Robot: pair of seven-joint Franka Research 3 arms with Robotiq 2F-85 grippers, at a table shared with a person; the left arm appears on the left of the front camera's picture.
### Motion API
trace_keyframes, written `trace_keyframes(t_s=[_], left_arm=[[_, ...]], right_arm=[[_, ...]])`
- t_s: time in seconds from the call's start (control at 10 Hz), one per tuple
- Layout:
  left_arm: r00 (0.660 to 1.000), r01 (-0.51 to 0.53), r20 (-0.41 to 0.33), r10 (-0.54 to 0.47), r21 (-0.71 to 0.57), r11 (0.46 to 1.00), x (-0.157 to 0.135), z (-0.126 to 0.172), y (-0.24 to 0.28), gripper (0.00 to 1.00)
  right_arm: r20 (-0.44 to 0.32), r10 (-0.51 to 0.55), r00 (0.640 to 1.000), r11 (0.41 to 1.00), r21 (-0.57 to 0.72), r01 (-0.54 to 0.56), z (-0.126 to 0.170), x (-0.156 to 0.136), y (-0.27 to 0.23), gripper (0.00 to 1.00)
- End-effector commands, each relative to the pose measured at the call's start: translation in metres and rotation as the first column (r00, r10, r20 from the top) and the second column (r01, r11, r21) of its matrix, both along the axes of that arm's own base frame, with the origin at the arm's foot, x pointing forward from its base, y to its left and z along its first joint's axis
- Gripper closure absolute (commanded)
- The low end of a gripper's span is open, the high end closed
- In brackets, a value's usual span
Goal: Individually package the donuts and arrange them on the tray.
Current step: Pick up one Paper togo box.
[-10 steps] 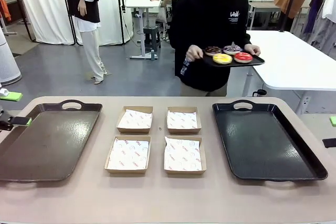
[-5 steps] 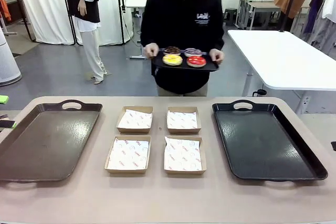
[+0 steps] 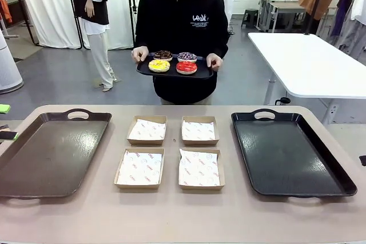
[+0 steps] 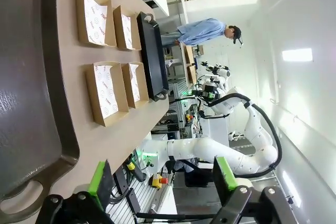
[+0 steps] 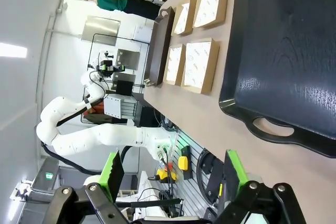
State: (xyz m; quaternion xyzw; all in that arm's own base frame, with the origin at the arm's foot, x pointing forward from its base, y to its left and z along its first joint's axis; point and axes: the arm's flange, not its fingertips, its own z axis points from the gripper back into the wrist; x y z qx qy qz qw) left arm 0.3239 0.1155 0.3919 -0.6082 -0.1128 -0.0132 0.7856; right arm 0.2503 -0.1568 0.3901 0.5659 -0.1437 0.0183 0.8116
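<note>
A person stands behind the table's far edge and holds a small black serving tray (image 3: pixel 203 74) with both hands. Several donuts lie on it: yellow (image 3: pixel 159 65), red (image 3: pixel 186 67), chocolate (image 3: pixel 163 55) and sprinkled (image 3: pixel 187 56). On the table lie a brown tray (image 3: pixel 51 152) at the left and a black tray (image 3: pixel 291 152) at the right. My left gripper (image 4: pixel 163 179) hangs open and holds nothing off the table's left end, its green pads (image 3: pixel 4 108) just at the picture's edge. Off the right end, my right gripper (image 5: pixel 173 169) is open too, with nothing in it.
Several shallow cardboard boxes lined with printed paper, such as the near left one (image 3: pixel 139 168) and the far right one (image 3: pixel 199 130), sit in a square between the trays. A white table (image 3: pixel 309 67) stands behind at the right. A dressed mannequin stands far off at the left.
The person has walked leftwards with the donut tray, from behind the right side to the middle of the table's far edge. Both grippers stay open.
</note>
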Motion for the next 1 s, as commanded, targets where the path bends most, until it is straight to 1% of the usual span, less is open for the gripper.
trace_keyframes(t_s=[0.0, 0.9], left_arm=[[1.000, -0.003, 0.006, 0.004, -0.016, 1.000, -0.0002, 0.0007, 0.0008, 0.00], [1.000, -0.003, 0.006, 0.004, -0.016, 1.000, -0.0002, 0.0007, 0.0008, 0.00]], right_arm=[[0.013, 0.001, 1.000, 1.000, 0.012, -0.001, -0.0001, -0.0004, -0.0010, 0.00], [0.013, 0.001, 1.000, 1.000, 0.012, -0.001, -0.0001, -0.0004, -0.0010, 0.00]])
